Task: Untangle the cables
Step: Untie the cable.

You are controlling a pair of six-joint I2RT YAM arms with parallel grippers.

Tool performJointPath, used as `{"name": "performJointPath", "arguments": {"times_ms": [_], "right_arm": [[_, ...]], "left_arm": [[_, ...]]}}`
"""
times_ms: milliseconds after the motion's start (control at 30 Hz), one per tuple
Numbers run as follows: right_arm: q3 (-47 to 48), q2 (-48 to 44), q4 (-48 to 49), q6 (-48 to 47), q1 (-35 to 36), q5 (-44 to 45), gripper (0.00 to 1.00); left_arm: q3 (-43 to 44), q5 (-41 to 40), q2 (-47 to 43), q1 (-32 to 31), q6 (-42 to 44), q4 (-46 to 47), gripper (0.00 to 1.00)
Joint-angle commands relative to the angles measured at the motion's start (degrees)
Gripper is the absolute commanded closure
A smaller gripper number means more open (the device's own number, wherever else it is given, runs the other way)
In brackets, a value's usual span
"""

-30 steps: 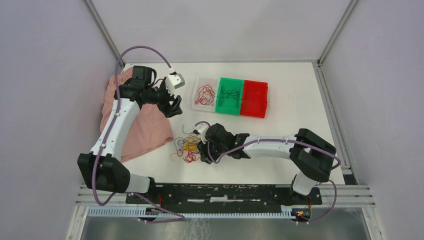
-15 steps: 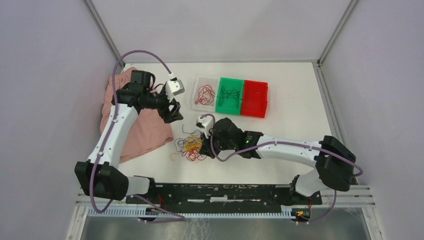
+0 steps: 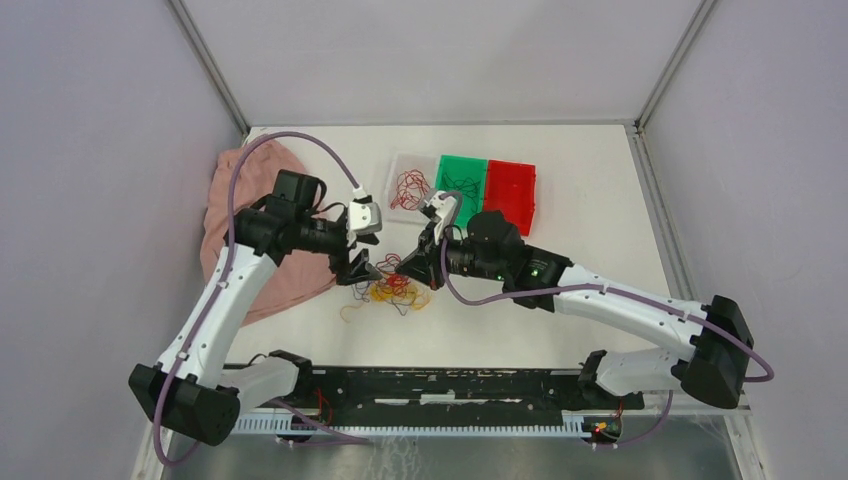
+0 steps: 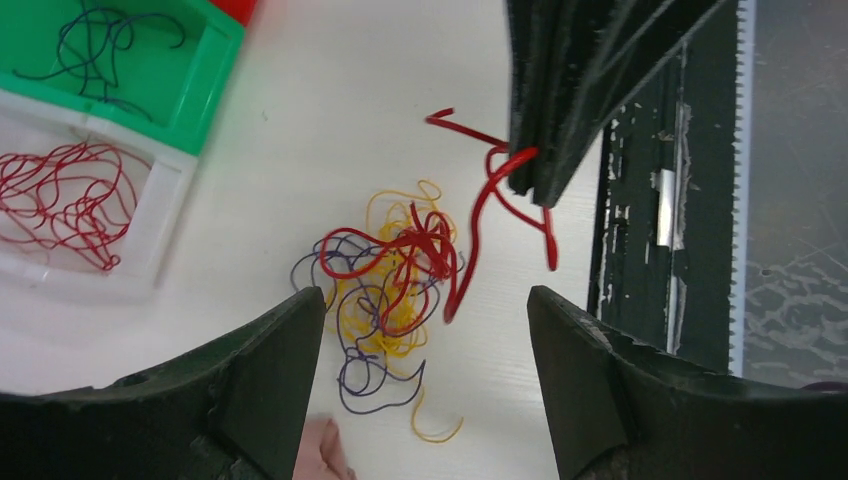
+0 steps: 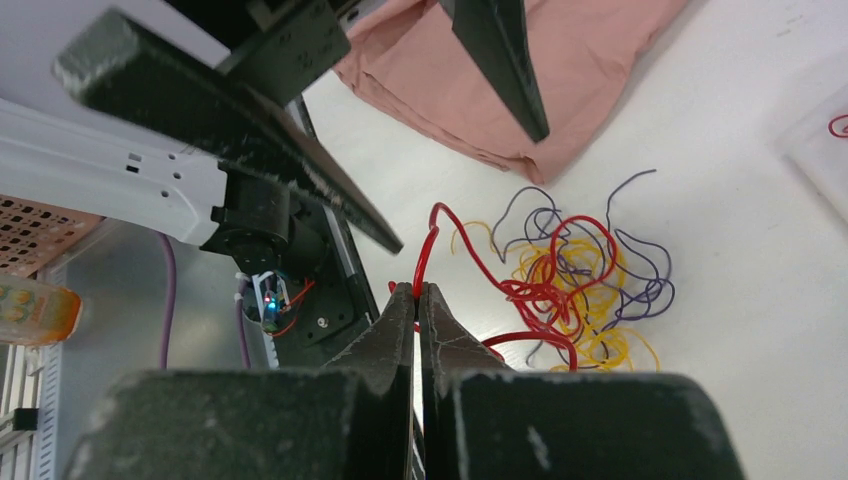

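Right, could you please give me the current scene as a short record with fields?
tangled pile: red, yellow and dark purple cables
right gripper: shut on one red cable, held up beside the pile
left gripper: open, over the pile
clear bin: red cables
green bin: dark cables
pink cloth: left of the pile

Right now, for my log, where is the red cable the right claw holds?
In the top view, the red cable hangs from the shut right claw, just over the tangled pile, with the open left claw close on its left.
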Motion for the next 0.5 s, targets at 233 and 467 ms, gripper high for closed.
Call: {"name": "performJointPath", "arguments": {"times_ms": [233, 467], "right_arm": [[3.92, -1.95, 6.39, 3.03, -0.23, -3.25, 0.99], [4.70, -1.99, 7.27, 4.04, -0.24, -3.51, 0.99]], "left_arm": [[-5.26, 2.47, -6.76, -8.39, -7.35, 10.33, 0.21], [-4.64, 3.35, -5.29, -9.72, -14.97, 15.39, 0.46]]}}
